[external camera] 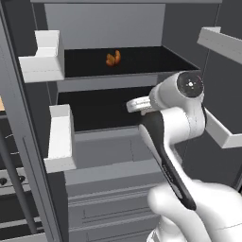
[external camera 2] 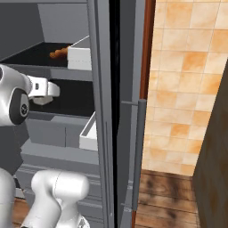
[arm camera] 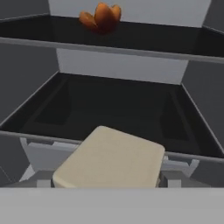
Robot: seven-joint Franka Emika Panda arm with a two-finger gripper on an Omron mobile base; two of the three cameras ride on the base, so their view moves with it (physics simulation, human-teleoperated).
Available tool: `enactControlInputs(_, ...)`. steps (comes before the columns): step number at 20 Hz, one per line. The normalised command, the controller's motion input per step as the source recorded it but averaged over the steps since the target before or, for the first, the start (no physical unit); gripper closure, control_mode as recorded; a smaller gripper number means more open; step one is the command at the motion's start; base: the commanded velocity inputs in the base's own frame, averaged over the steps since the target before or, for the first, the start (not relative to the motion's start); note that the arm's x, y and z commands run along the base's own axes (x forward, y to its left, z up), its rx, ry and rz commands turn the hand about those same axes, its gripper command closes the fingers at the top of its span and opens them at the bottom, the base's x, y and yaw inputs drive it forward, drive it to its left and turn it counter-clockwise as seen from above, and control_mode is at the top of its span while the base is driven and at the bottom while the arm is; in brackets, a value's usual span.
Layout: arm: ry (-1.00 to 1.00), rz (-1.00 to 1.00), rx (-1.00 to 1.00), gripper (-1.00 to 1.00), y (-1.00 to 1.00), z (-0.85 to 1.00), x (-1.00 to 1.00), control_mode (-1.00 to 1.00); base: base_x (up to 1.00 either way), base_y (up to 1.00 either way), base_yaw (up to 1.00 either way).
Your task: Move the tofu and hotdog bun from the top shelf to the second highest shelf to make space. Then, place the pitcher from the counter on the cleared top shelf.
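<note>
The tofu, a pale beige block, sits close up at the bottom of the hand view, over the front edge of the second highest shelf. My gripper reaches into the fridge at that shelf's height and is shut on the tofu, which hides the fingertips. The white hand also shows from the right. The orange-brown hotdog bun lies on the top shelf, above and beyond the hand. The pitcher and the counter are out of view.
White door bins hang on the left door and on the right door. Grey drawers sit below the shelves. A door edge with a long handle stands beside a tiled wall.
</note>
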Motion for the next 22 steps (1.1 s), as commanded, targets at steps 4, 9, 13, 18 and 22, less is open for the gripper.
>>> enactControlInputs(4,0.05,0.00,0.00,1.00,0.00,-0.74,-0.02,-1.00,0.00,0.00,0.00)
enactControlInputs(9,0.02,0.00,0.00,1.00,0.00,-0.52,0.07,-1.00,0.00,0.00,0.00)
enactControlInputs(13,0.00,0.00,0.00,1.00,-0.04,-0.19,0.29,-1.00,0.00,0.00,0.00)
enactControlInputs(18,0.01,0.00,0.01,1.00,-0.07,-0.04,0.48,-1.00,0.00,0.00,0.00)
enactControlInputs(22,0.04,0.00,0.03,1.00,-0.08,0.00,0.52,-1.00,0.00,0.00,0.00)
